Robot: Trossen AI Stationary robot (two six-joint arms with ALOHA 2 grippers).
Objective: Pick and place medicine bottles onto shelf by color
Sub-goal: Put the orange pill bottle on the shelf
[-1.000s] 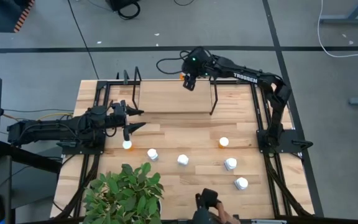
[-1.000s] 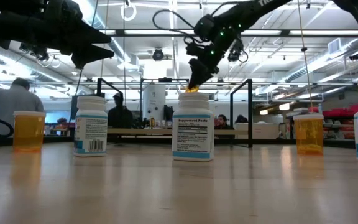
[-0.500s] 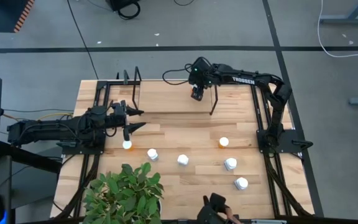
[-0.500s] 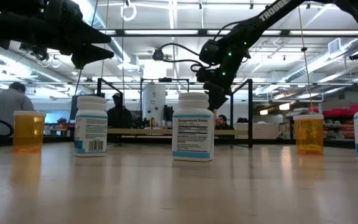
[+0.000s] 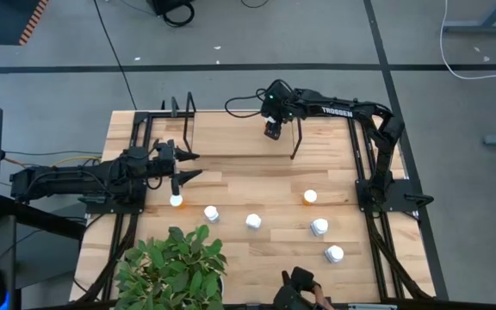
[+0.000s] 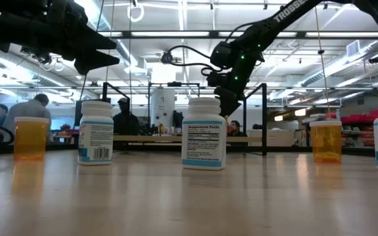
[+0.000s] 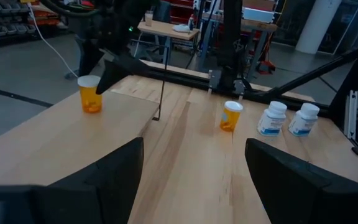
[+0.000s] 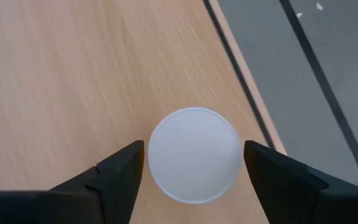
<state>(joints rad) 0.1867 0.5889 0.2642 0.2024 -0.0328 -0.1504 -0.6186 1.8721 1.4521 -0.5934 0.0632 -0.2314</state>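
On the light-wood shelf (image 5: pixel 231 138) stands an orange medicine bottle (image 7: pixel 90 94), toward the shelf's right end. Its white cap (image 8: pixel 193 163) lies between the fingers of my right gripper (image 5: pixel 272 129), which points down over it. The gripper is open, with a thin gap at each side of the cap. My left gripper (image 5: pixel 188 166) hangs open above the table's left side. On the table stand orange bottles (image 5: pixel 176 200) (image 5: pixel 310 196) and white bottles (image 5: pixel 211 213) (image 5: pixel 253 221) (image 5: pixel 319 226).
Thin black uprights (image 5: pixel 297 138) frame the shelf's ends. Another white bottle (image 5: pixel 334 254) stands near the table's front right. A green plant (image 5: pixel 175 267) sits at the near edge, and a person's hand (image 5: pixel 298 288) shows beside it.
My right gripper has come down from above the shelf's far edge onto the shelf, a little toward the near side, tipping steeper, carrying the orange bottle with it. For the last half second it has kept still.
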